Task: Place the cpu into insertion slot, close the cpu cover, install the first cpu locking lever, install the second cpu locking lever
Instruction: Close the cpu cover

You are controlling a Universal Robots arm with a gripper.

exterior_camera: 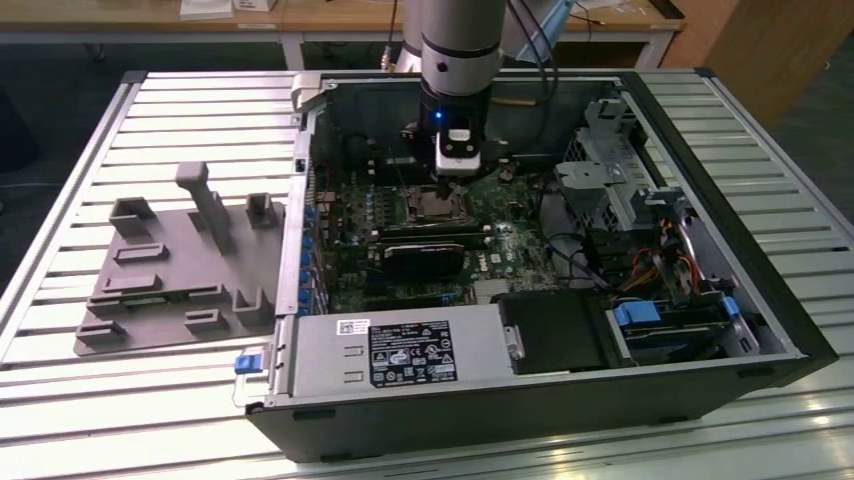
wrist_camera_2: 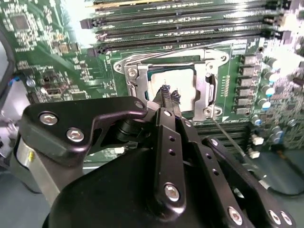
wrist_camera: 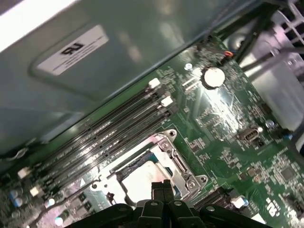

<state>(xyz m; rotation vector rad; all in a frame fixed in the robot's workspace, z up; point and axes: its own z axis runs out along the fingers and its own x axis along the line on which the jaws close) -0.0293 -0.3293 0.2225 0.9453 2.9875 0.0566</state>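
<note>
— While the arm (exterior_camera: 461,45) reaches straight down into the open computer case (exterior_camera: 754,330), we find the gripper (wrist_camera_2: 169,96) right over the insertion slot (exterior_camera: 437,205). What are the jaws doing?

— Pressed together, we'd say. In both wrist views the two fingertips (wrist_camera: 163,188) meet with no gap, and we see nothing pinched between them.

— And the cpu?

— We have the cpu (wrist_camera_2: 185,80) lying flat inside the slot, pale metal top facing up, just under those tips. Seated, by our reading.

— Why closed jaws over it?

— Our guess is that a closed pair makes one narrow point, better for pushing on something than for carrying it. Whether the tips touch the chip or hover just above it, we can't tell.

— The cpu cover?

— The cpu cover (wrist_camera_2: 207,89) looks to be down, its silver frame around the chip with a bar on either side of the cut-out.

— Any lever in sight?

— We spot one thin locking lever (wrist_camera_2: 233,146) angling away from a corner of the frame, out across the green board (wrist_camera_2: 61,61), so it looks unlatched to us. The memory slots (wrist_camera_2: 190,28) run just beside the socket and leave little room, which would explain the vertical approach.
</note>
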